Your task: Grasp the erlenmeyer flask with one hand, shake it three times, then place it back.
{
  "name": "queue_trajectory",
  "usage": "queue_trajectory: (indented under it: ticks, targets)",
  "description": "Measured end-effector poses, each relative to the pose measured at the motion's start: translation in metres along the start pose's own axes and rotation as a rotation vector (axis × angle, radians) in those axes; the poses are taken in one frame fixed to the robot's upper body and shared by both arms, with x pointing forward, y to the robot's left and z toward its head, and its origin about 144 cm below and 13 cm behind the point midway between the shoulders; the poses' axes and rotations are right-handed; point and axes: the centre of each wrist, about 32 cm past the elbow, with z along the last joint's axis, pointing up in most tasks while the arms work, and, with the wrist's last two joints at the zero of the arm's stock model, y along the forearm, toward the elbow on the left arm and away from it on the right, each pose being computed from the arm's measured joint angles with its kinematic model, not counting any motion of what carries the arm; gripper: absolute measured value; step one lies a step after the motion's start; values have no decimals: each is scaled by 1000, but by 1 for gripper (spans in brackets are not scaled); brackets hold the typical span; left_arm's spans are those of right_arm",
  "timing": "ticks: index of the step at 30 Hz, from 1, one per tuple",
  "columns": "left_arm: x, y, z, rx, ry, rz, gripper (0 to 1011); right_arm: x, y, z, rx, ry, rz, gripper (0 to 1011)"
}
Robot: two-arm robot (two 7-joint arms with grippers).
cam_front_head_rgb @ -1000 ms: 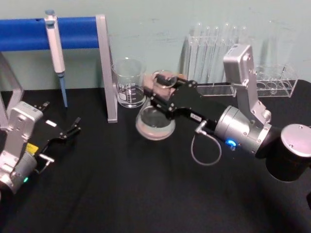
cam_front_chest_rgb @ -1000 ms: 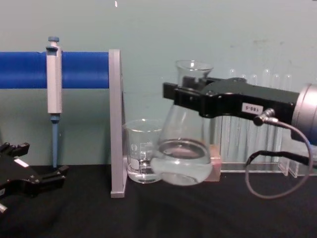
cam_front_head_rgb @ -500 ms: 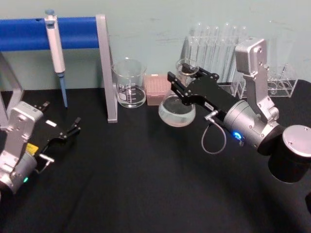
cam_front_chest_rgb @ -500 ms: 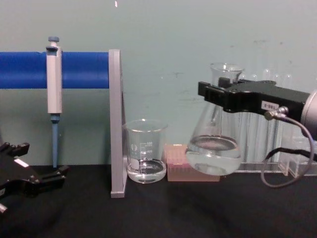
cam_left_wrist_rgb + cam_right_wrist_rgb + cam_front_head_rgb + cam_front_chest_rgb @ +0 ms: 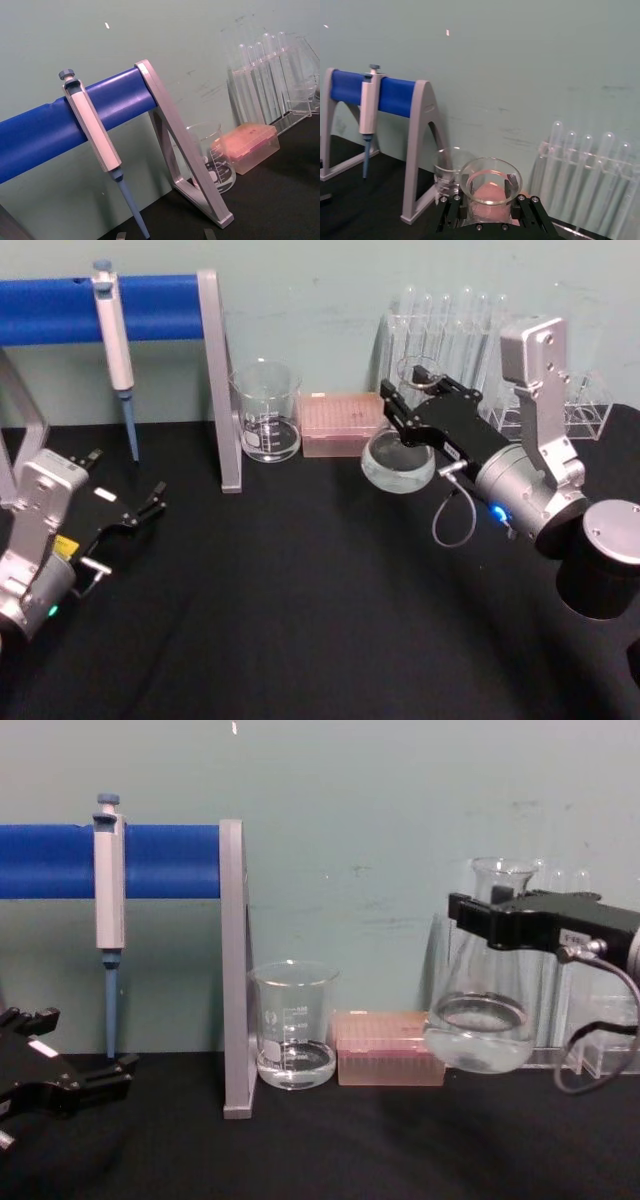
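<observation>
Pale green wall (image 5: pixel 400 800) behind black tabletop (image 5: pixel 350 1150)

beaker (image 5: pixel 265 415) beside pink tip box (image 5: pixel 342 425); pipette (image 5: pixel 112 335) hangs on blue stand (image 5: pixel 165 306).

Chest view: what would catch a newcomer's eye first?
The clear glass conical erlenmeyer flask hangs above the black table at right, its neck clamped by the black right end effector. At left, a white-and-blue pipette hangs on the blue bar rack, above the parked left end effector.
</observation>
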Motion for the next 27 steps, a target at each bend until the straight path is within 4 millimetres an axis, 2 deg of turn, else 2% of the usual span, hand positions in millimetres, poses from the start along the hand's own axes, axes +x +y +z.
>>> queue_trajectory:
  ticks: [14, 27]
  targets:
    - [0, 0, 0, 0, 0, 0, 1001, 3, -3, -1, -13, -14, -65, 449]
    - [0, 0, 0, 0, 0, 0, 1001, 2, -4, 0, -9, -16, -45, 449]
